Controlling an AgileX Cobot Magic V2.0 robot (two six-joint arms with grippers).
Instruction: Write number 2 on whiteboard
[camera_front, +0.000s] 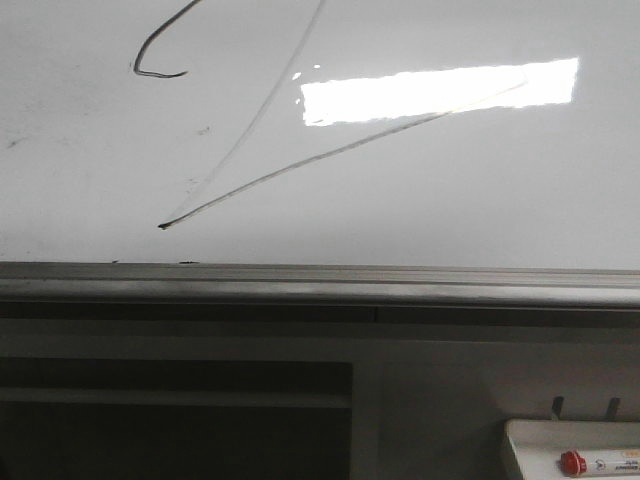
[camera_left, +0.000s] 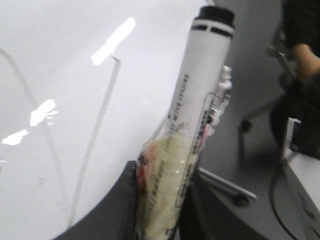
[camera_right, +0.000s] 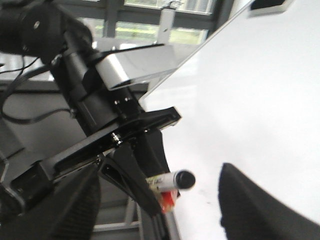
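We judge number 2 complete on whiteboard: hook, diagonal, base stroke all visible. Step now: lift marker clear without smearing wet ink. Left gripper clenched on marker's taped lower barrel; marker off board in wrist view. Right gripper spread wide, holding nothing. Board glossy, faintly smudged, bright glare; grey metal rail below. Marker: white plastic cylinder, black end.

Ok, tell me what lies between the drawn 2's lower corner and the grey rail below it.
Front view: only bare board. The number 2 ends at its corner, then plain whiteboard runs down to the grey rail, with a tiny dark speck just above the rail.
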